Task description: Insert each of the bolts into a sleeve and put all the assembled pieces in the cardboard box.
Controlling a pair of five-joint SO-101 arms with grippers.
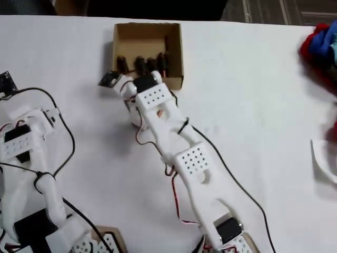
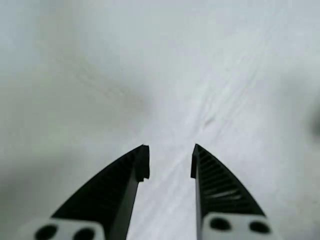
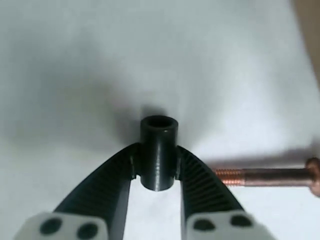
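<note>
right gripper [image 3: 157, 172] is clamping a black sleeve [image 3: 159, 152] between its two dark fingers, with the sleeve's open bore showing above the fingertips. a copper-coloured bolt [image 3: 265, 177] is lying flat on the white table [image 3: 75, 60], just beside one of those fingers. in the high view the right arm [image 1: 168, 121] is stretching far across the table, its wrist sitting at the near left corner of the cardboard box [image 1: 178, 52]. several dark assembled pieces [image 1: 142, 64] are resting in a row along the box's near wall. left gripper [image 2: 170, 162] is hanging over bare table on the left, its jaws standing apart and holding nothing.
</note>
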